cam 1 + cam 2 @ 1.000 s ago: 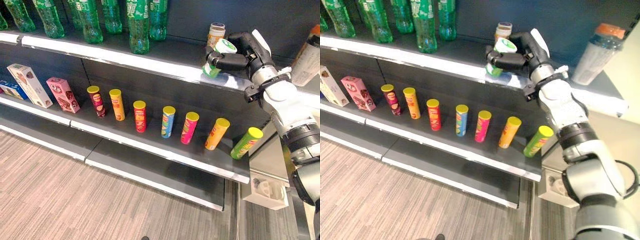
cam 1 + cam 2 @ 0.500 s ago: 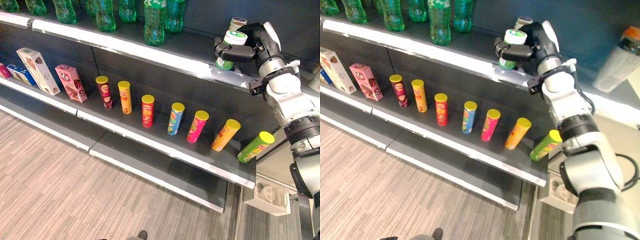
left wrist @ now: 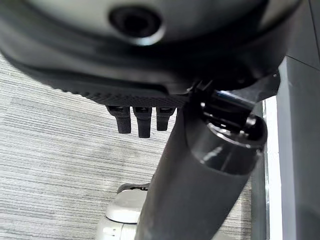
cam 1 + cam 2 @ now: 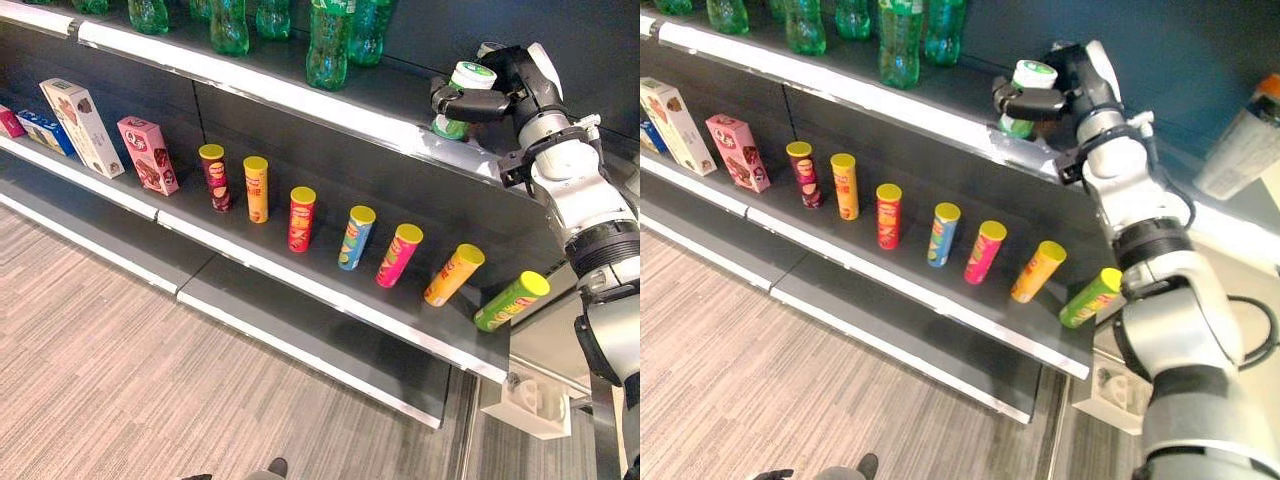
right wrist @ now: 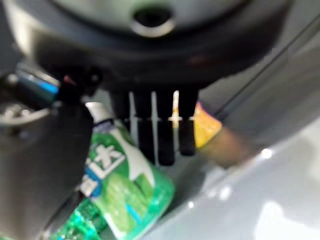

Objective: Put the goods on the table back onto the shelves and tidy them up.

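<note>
Left eye view: the robot's right hand (image 4: 497,88) reaches up to the top shelf (image 4: 300,95), fingers and thumb curled round a small green tub with a white lid (image 4: 462,92). The tub sits at the shelf's front lip, tilted slightly, and whether its base is fully down cannot be told. To the left on the same shelf stands a row of green bottles (image 4: 330,45). On the middle shelf (image 4: 330,295) a line of crisp tubes (image 4: 301,218) runs across, the leftmost ones upright and the ones to the right upright too, only seeming to lean from the camera's angle, the last green tube (image 4: 512,301) standing at the shelf's end. Further left stand a pink box (image 4: 146,154) and a white box (image 4: 81,113).

Right eye view: the same scene, with the right hand at the tub above the shelf edge and a capped shaker bottle (image 4: 1245,145) standing well apart to the right.

Left wrist view: the left hand (image 3: 142,117) hangs over grey floor (image 3: 55,165), fingers straight and relaxed, holding nothing.

Right wrist view: the tub's green label lies against the palm, the thumb pressed to one side and the fingers (image 5: 159,131) reaching past it. An orange item (image 5: 206,125) shows beyond them, too blurred to name.

Judging from these pictures, the tub's placing is in its final moment, release not yet made. The tubes need no straightening; the table itself is out of sight.
</note>
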Controlling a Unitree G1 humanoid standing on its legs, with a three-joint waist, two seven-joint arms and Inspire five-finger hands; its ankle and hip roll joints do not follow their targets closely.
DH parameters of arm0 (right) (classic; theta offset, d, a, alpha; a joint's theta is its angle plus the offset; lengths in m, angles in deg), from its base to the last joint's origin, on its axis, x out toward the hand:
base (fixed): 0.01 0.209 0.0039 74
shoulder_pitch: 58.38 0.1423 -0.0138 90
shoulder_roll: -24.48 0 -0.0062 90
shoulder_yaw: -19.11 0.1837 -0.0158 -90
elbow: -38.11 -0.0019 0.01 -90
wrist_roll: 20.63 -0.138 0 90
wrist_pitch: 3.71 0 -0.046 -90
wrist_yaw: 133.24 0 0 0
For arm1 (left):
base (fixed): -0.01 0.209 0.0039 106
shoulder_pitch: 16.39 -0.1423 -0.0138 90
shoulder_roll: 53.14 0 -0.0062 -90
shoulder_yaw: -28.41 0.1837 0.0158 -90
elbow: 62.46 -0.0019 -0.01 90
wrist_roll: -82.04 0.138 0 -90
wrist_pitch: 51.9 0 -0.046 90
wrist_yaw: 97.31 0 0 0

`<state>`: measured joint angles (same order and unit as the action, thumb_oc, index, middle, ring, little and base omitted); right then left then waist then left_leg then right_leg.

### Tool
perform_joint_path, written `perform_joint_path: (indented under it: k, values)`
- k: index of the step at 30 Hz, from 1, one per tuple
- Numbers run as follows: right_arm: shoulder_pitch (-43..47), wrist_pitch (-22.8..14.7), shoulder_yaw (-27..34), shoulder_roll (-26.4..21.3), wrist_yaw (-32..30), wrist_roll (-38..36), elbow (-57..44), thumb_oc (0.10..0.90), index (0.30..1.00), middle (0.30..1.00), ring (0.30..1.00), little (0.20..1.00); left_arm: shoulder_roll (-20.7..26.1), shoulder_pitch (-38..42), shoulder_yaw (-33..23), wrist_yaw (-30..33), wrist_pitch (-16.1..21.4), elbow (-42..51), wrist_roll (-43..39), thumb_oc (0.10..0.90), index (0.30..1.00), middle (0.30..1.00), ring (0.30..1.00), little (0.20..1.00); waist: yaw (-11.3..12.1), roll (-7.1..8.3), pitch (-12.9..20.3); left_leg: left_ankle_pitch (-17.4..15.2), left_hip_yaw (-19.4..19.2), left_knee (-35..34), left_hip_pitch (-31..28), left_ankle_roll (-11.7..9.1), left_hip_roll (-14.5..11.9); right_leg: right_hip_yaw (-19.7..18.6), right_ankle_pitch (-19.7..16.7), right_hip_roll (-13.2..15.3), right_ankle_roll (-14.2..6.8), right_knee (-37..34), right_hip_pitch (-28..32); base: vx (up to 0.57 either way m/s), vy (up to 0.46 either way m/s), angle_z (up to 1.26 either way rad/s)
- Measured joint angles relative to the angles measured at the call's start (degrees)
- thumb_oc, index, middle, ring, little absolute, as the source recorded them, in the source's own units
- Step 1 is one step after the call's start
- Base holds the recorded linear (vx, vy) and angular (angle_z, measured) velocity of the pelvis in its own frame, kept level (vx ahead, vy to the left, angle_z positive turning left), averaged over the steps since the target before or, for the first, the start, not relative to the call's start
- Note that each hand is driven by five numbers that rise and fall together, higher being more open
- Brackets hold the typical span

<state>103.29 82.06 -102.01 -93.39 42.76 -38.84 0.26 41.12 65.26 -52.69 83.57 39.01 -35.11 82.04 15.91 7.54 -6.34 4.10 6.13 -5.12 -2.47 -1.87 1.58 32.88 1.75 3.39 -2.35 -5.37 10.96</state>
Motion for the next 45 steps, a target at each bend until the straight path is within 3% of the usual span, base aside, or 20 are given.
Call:
perform_joint_path:
  k: [5, 24, 25, 26, 45]
  values:
    - [0.57, 0.45, 0.65, 0.07, -0.97, 0.51, 5.65, 0.4, 0.3, 0.3, 0.3, 0.3, 0.17, 0.0, 0.01, 0.02, 0.01, 0.02, 0.0, 0.8, 0.9, 0.9, 0.9, 0.9, 0.68, -0.02, 0.01, 0.06, 0.26, 0.01, 0.11, 0.06, 0.14, 0.04, 0.0, 0.08, 0.0, 0.0, -0.02, 0.0, 0.003, 0.01]
    - [0.68, 1.58, 0.61, 1.32, -1.41, 1.14, 5.75, 0.4, 0.3, 0.3, 0.3, 0.3, 0.41, 0.06, 0.06, 0.02, 0.0, 0.26, -0.08, 0.8, 0.9, 0.9, 0.9, 0.9, 0.53, -0.13, 0.35, 0.06, 0.38, 0.85, 0.59, 0.06, 0.18, -0.02, -0.01, 0.07, 0.01, 0.0, -0.04, 0.0, 0.0, 0.0]
    - [0.69, 1.58, 0.62, 1.48, -1.42, 1.14, 5.75, 0.566, 0.549, 0.549, 0.549, 0.549, 0.41, 0.14, 0.09, 0.02, 0.0, 0.26, -0.08, 0.8, 0.9, 0.9, 0.9, 0.9, 0.53, -0.14, 0.38, 0.06, 0.39, 0.86, 0.59, 0.06, 0.18, -0.03, -0.01, 0.07, 0.01, 0.0, -0.04, 0.0, 0.0, 0.0]
    - [0.7, 1.58, 0.63, 1.67, -1.44, 1.14, 5.75, 0.8, 0.9, 0.9, 0.9, 0.9, 0.41, 0.23, 0.1, 0.02, 0.0, 0.26, -0.09, 0.8, 0.9, 0.9, 0.9, 0.9, 0.51, -0.14, 0.4, 0.06, 0.38, 0.87, 0.57, 0.06, 0.18, -0.03, -0.01, 0.07, 0.01, 0.0, -0.02, 0.0, 0.0, 0.0]
    - [0.69, 2.35, 0.6, 2.08, -1.32, 1.27, 5.59, 0.8, 0.9, 0.9, 0.9, 0.9, 0.4, 0.42, 0.11, 0.03, -0.03, 0.25, -1.03, 0.8, 0.9, 0.9, 0.9, 0.9, -0.01, -0.1, 0.43, 0.07, 0.31, 0.9, 0.31, 0.07, 0.17, -0.09, -0.02, 0.08, 0.02, 0.01, 0.19, 0.0, 0.0, 0.0]
